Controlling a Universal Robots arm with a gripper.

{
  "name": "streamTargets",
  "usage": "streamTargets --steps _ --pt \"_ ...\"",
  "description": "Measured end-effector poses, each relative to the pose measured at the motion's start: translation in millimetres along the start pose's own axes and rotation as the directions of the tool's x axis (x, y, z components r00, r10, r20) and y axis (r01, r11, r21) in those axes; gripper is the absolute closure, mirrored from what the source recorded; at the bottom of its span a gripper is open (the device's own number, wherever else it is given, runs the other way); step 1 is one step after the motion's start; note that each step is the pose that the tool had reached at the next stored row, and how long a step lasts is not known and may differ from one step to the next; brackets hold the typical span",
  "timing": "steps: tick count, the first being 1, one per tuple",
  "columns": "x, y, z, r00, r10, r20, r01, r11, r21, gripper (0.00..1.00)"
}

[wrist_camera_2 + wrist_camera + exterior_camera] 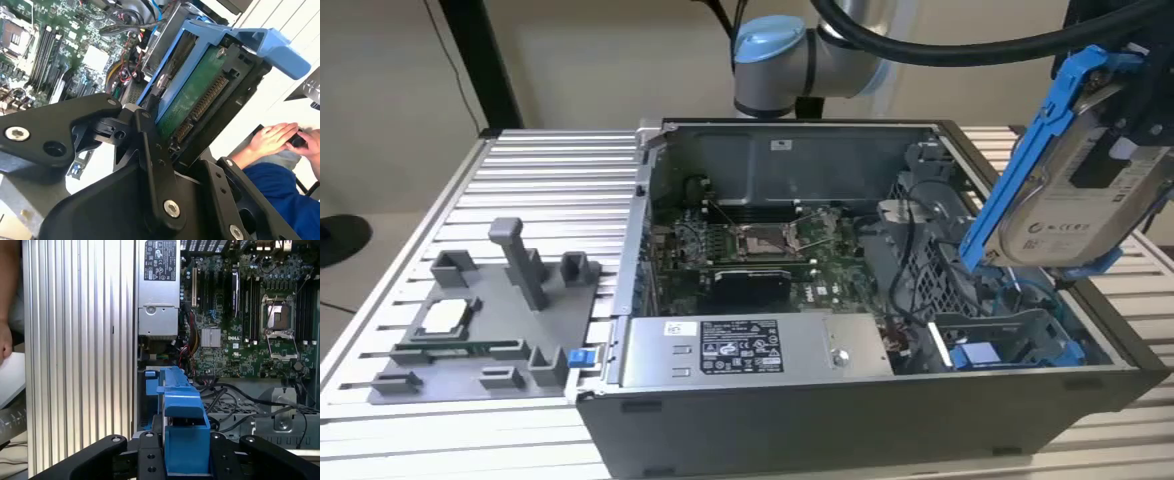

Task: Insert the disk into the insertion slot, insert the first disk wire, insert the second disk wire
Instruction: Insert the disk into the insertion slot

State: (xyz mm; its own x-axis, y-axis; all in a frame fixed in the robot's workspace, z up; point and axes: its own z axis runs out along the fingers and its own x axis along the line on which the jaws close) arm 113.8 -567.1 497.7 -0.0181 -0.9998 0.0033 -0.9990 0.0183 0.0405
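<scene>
Above the near right corner of the open black computer case (pixel 854 420), in the exterior view, the flat silver-grey disk with a white label and bright blue plastic carrier (pixel 1067 200) hangs in the air, grasped by the black gripper (pixel 1121 150). In both wrist views the jaws are clenched on the disk (pixel 195 95) (pixel 180 405), one black finger on each side.

Open air surrounds the disk on its upper and near sides. Its lower blue edge sits near the rim of the case's right wall, apart from the insertion slot with blue rails and grey metal walls (pixel 1001 340) below it. Black cables (pixel 235 395) lie loose between that bay and the green motherboard (pixel 747 250). The grey labelled power-supply box (pixel 720 350) fills the near edge of the case, to the exterior view's left of the slot.

The disk's long axis stands steep, its upper end leaning toward the exterior view's right and its lower end toward the case interior. The label faces the exterior camera, and the green circuit-board side faces the second wrist camera.

The case rests on a ribbed aluminium table (pixel 547 180). A person's hands (pixel 272 140) rest beyond the disk in the second wrist view.
</scene>
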Motion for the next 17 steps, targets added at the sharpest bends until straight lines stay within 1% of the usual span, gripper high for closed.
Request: streamTargets --steps 8,17 --pt "0.0 0.0 1.2 1.0000 0.000 0.0002 0.000 1.0000 0.0000 1.00" --pt "-0.1 -0.3 7.3 1.0000 0.000 -0.0001 0.000 1.0000 -0.0001 1.00"
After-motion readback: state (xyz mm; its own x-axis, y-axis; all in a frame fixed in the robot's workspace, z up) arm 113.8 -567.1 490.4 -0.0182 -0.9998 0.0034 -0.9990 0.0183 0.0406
